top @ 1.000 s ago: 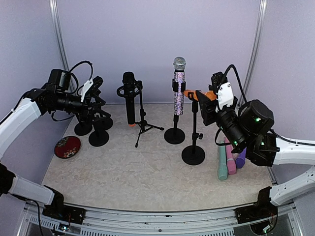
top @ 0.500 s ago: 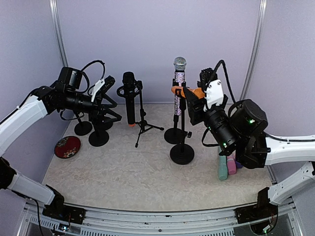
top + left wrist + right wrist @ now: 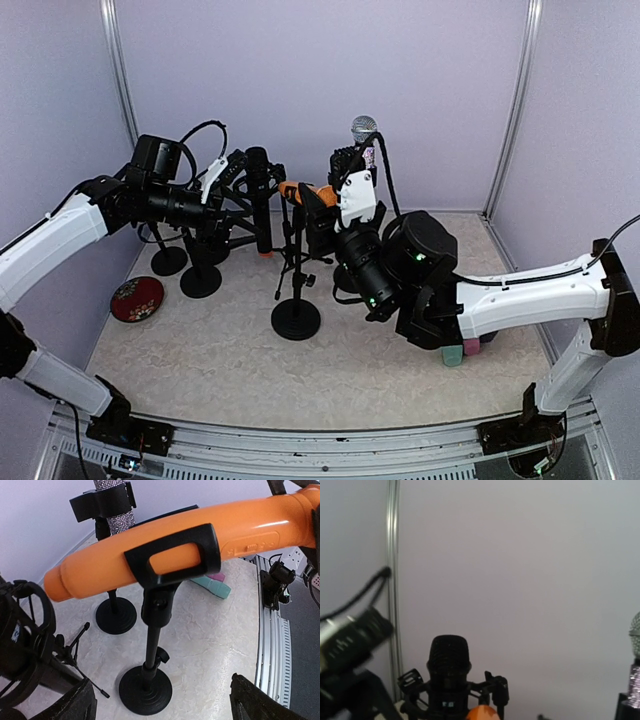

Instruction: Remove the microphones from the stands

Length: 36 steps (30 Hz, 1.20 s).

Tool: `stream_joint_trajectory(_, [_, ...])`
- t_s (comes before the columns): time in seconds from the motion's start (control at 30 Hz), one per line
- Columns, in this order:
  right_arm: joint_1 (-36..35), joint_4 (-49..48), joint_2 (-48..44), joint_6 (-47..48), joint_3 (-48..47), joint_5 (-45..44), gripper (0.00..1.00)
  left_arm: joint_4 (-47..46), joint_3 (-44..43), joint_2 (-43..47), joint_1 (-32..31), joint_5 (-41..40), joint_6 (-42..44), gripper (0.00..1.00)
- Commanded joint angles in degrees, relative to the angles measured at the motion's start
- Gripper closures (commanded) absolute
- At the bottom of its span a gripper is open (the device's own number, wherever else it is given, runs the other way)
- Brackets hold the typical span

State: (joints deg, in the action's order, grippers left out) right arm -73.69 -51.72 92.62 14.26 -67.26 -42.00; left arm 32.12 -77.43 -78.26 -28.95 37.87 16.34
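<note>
The orange microphone (image 3: 298, 191) lies level in the black clip of a round-based stand (image 3: 296, 318). My right gripper (image 3: 322, 206) is shut on its right end; in the right wrist view only the orange tip (image 3: 482, 713) shows and the fingers are out of frame. My left gripper (image 3: 240, 192) is open just left of it. In the left wrist view the orange microphone (image 3: 240, 527) sits in the clip (image 3: 172, 555) above the stand base (image 3: 145, 690). My left gripper (image 3: 160, 707) is wide open there, one finger (image 3: 65, 707) at each bottom corner.
A black microphone (image 3: 261, 195) on a tripod stands right behind the orange one. A sparkly microphone (image 3: 364, 130) on its stand sits behind my right arm. Three bare stands (image 3: 200, 281) and a red disc (image 3: 137, 298) are left. Coloured microphones (image 3: 453, 353) lie right.
My right gripper has carried the orange microphone with its stand well to the left, toward the left gripper. My left arm has reached right toward it.
</note>
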Motion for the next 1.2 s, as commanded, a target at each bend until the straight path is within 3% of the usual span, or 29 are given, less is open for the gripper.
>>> stream_joint_trajectory(0.0, [-1.0,-9.4,0.3,-3.6,-3.9,2.7,1.00,-4.6,-1.6,-3.0,-2.3,0.1,-3.4,0.10])
stream_joint_trajectory(0.3, [-2.5,-11.6,1.0,-1.6,-2.0,2.0,1.00,-8.1,-5.0,-8.5,-6.0,-2.0,-6.1,0.12])
stream_joint_trajectory(0.43, [-3.2,-13.5,0.2,0.0,0.4,0.3,1.00,-8.7,-6.2,-10.3,-6.7,-1.9,-6.0,0.17])
stream_joint_trajectory(0.63, [-3.9,-15.8,-0.7,2.4,2.2,-1.1,1.00,-9.6,-6.3,-12.4,-7.8,-1.2,-5.9,0.33])
stream_joint_trajectory(0.87, [-5.5,-18.3,-1.4,8.3,3.4,-1.6,1.00,-11.7,-5.7,-13.7,-8.1,-2.6,-6.0,0.79])
stream_joint_trajectory(1.17, [-7.8,-17.8,-7.6,13.3,7.9,-3.3,1.00,-13.5,-5.4,-15.1,-8.2,-3.6,-5.1,0.95])
